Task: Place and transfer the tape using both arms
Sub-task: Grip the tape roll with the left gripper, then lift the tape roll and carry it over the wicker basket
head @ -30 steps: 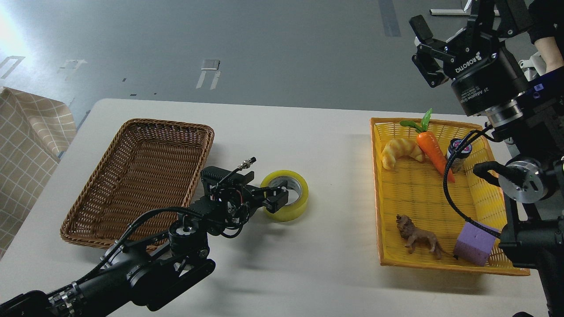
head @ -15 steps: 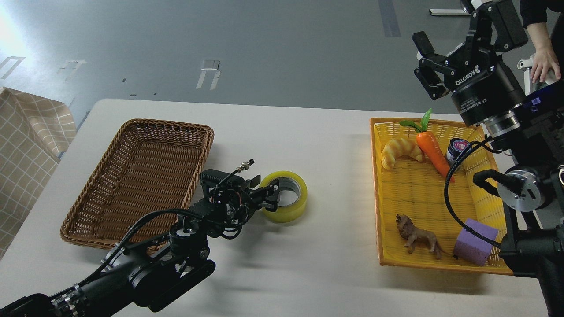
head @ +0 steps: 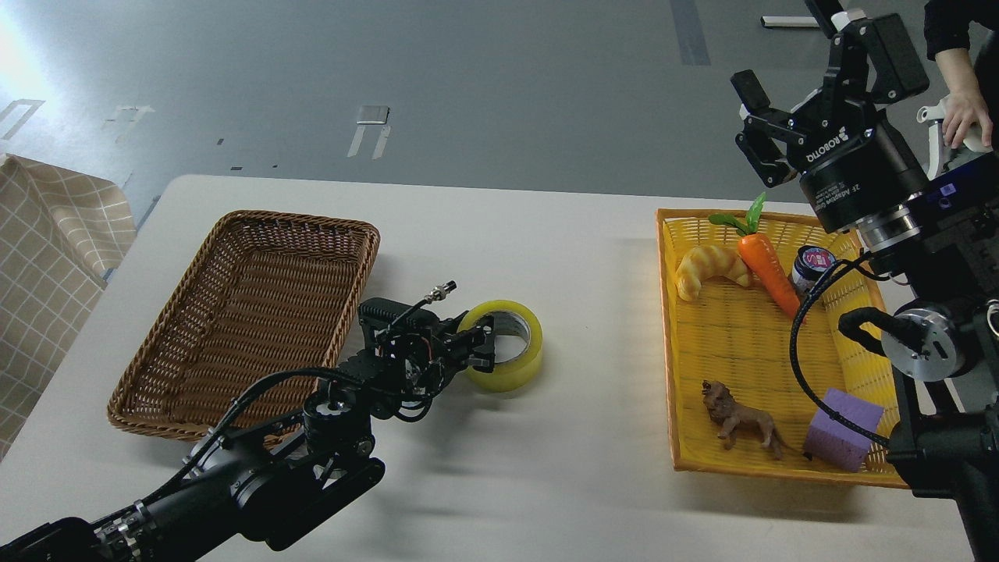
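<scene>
- the tape (head: pixel 506 345) lies flat on the table (head: pixel 546 468) between the two baskets, its core hole facing up.
- left pincer (head: pixel 485 349) pinches the tape's near wall.
- right pincer (head: pixel 769 109), raised, is spread.

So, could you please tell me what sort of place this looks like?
Probably a robotics lab or test area: a plain white table on a bare grey floor with tape marks, with toy props sorted in a yellow plastic basket beside a brown wicker basket.
</scene>
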Controlling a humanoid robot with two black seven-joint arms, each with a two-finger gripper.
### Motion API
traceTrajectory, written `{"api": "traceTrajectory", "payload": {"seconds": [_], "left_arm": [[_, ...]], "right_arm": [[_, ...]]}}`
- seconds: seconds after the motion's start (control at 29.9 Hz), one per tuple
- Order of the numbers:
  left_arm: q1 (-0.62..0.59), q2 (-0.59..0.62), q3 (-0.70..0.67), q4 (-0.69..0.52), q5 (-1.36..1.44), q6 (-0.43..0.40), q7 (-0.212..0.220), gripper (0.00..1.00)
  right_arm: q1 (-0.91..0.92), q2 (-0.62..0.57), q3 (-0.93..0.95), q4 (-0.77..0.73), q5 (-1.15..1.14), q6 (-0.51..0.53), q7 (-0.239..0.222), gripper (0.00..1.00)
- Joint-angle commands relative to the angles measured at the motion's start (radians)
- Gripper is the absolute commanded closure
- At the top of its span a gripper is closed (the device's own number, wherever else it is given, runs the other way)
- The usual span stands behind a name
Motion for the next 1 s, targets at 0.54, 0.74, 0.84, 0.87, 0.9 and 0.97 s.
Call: {"api": "traceTrajectory", "payload": {"seconds": [0.54, 0.74, 0.84, 0.87, 0.9, 0.97], "left_arm": [[-0.058, -0.054, -0.003, -0.061, 0.000, -0.025, 0.008, 0.92], [-0.121, -0.034, 0.000, -0.081, 0.000, -0.045, 0.008, 0.91], [-0.144, -0.004, 0.000, -0.110, 0.000, -0.088, 0.008, 0.91], [-0.148, 0.005, 0.000, -0.118, 0.000, -0.099, 0.008, 0.91], [-0.162, 0.024, 0.000, -0.132, 0.000, -0.118, 0.008, 0.91], [-0.180, 0.042, 0.000, -0.142, 0.000, -0.132, 0.008, 0.92]], "right_arm": [[-0.008, 0.000, 0.001, -0.021, 0.000, 0.000, 0.000, 0.00], [-0.005, 0.000, 0.001, -0.023, 0.000, 0.000, 0.000, 0.00], [-0.002, 0.000, 0.001, -0.021, 0.000, 0.000, 0.000, 0.00], [-0.002, 0.000, 0.001, -0.023, 0.000, 0.000, 0.000, 0.00], [-0.002, 0.000, 0.001, -0.023, 0.000, 0.000, 0.000, 0.00], [-0.002, 0.000, 0.001, -0.023, 0.000, 0.000, 0.000, 0.00]]}}
